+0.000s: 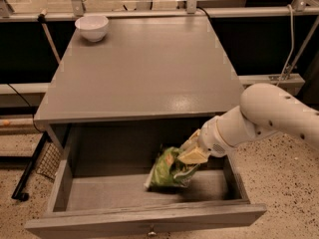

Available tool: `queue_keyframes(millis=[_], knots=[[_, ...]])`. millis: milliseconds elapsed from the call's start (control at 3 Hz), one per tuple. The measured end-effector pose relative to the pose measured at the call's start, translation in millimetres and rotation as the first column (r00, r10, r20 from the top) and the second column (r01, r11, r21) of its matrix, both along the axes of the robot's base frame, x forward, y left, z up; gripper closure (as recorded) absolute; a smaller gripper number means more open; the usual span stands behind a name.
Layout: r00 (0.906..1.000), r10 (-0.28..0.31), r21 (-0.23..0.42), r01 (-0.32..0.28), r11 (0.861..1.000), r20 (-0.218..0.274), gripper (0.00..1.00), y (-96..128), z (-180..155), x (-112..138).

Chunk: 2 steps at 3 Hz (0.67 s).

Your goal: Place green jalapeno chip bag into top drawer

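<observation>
The top drawer (149, 220) is pulled open below the grey table top (144, 63). The green jalapeno chip bag (167, 170) hangs inside the drawer, right of its middle, with its lower end close to or on the drawer floor. My gripper (189, 153) comes in from the right on the white arm (269, 116) and is opening at the bag's upper right end. Its yellowish fingers (192, 156) are letting go of the foil. The drawer's small knob (151, 231) shows at the bottom edge.
A white bowl (91, 28) stands at the table's far left corner. A metal rail and cables run behind the table. A black stand with a wire mesh (42, 161) sits left of the drawer. Speckled floor lies to the right.
</observation>
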<state>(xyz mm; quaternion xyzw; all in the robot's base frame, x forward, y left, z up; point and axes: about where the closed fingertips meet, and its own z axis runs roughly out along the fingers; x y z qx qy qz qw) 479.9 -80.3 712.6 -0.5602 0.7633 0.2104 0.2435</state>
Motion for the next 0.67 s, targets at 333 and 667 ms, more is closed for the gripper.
queue_keyframes(millis=[333, 667], knots=[[1.0, -0.003, -0.001, 0.003, 1.0, 0.009, 0.05, -2, 9, -3], [0.9996, -0.027, -0.004, 0.027, 1.0, 0.012, 0.0, -16, 18, -10]])
